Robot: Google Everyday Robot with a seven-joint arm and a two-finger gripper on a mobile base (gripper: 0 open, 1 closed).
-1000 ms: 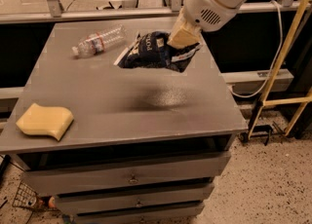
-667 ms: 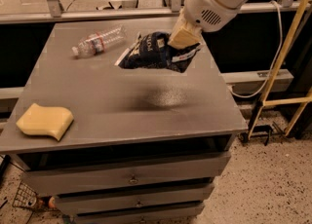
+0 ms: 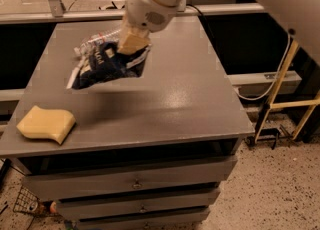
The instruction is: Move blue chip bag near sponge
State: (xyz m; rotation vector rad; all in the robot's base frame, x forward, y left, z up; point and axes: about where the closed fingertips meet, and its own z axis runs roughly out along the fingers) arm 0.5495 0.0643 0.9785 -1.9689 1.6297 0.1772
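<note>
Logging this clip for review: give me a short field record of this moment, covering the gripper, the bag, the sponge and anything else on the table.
gripper: over the table's rear, picture-left of centre, shut on the bag's upper right edge
blue chip bag: crumpled, hanging from the gripper, apparently lifted, with a shadow on the surface below
sponge: lying flat at the near picture-left corner, apart from the bag
water bottle: mostly hidden behind the bag
table: grey top, drawers beneath
task state: bag not yet beside the sponge
</note>
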